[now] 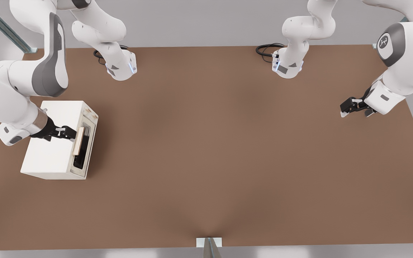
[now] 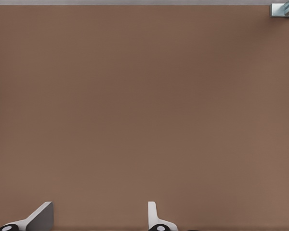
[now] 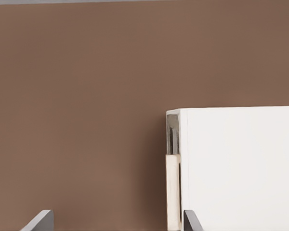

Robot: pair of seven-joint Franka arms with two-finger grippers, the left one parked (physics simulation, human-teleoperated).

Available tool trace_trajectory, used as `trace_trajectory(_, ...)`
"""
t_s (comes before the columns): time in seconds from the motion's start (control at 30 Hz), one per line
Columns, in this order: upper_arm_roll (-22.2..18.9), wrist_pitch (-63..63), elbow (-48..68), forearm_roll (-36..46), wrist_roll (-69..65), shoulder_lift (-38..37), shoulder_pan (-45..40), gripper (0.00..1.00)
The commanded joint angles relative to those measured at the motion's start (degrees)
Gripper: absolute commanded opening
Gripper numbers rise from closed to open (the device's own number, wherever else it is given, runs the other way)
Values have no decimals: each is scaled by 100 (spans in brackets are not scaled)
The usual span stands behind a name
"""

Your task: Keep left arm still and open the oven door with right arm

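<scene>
The cream-white box oven (image 1: 54, 143) stands on the brown table at the front view's left. Its oven door (image 1: 85, 150) faces the table's middle, with a dark window and a pale tan bar handle (image 1: 78, 141). The door lies flat against the oven body. The right arm (image 1: 11, 96) reaches over the oven's top, and its black gripper (image 1: 72, 136) is at the handle. In the right wrist view the gripper (image 3: 116, 220) is open; the handle (image 3: 172, 192) stands between the fingers, close to one fingertip (image 3: 191, 221). The left arm (image 1: 400, 61) hangs at the front view's right.
Two white arm bases (image 1: 120, 66) (image 1: 288, 66) with black cables sit at the table's far edge. A metal bracket (image 1: 209, 242) sticks up at the near edge. Bare brown table (image 1: 228, 143) stretches between the oven and the left arm's gripper (image 1: 353, 106).
</scene>
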Motion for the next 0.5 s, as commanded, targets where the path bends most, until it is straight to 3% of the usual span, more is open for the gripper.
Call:
trace_trajectory(0.0, 5, -105, 5, 0, 3, -4, 29, 100)
trace_trajectory(0.07, 5, -254, -4, -61, 56, 84, 143, 100)
trace_trajectory(0.1, 31, -272, -48, -711, 169, 136, 468, 100)
trace_trajectory(0.27, 436, -834, -232, -2293, 2735, 505, 1365, 99)
trace_trajectory(0.3, 436, -852, -329, -2645, 3272, 620, 1629, 92)
trace_trajectory(0.37, 444, -860, -540, -3094, 3905, 716, 1796, 62)
trace_trajectory(0.4, 471, -939, -558, -3261, 4090, 813, 1840, 31)
trace_trajectory(0.43, 480, -1045, -584, -3384, 4265, 875, 1910, 12)
trace_trajectory(0.47, 488, -1194, -584, -3568, 4335, 971, 1945, 1)
